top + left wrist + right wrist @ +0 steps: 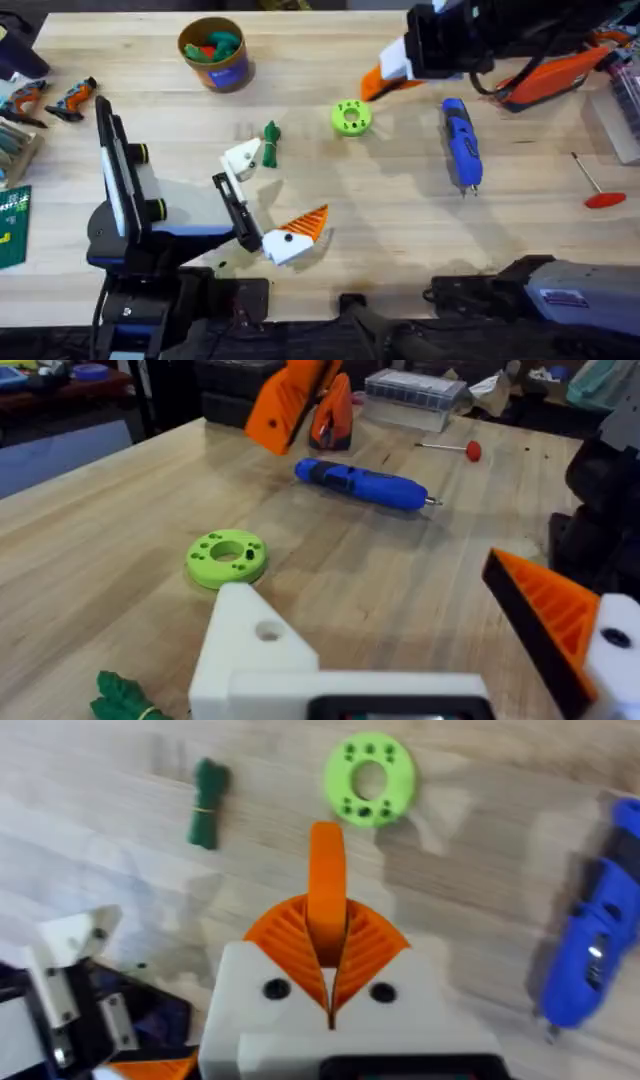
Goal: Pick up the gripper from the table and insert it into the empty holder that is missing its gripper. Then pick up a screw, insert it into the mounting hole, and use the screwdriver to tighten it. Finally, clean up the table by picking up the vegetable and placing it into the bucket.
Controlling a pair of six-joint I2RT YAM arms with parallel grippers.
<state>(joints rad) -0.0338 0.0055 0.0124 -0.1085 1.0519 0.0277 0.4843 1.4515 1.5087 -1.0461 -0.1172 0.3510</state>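
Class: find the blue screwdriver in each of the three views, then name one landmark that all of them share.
Overhead: screwdriver right of centre, tip toward the arms' bases.
Left wrist: screwdriver upper middle, beyond the lime-green disc.
Right wrist: screwdriver at the right edge.
Shared landmark: the lime-green disc.

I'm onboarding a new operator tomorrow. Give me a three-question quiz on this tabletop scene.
1. True or false: the vegetable lies on the table, outside the bucket.
2. What does the right gripper hold? A) the screwdriver B) the gripper C) the lime-green disc
3. Fill in: the left gripper has its fingers ____ (open/shut).
Key: 1 true; 2 B; 3 open.
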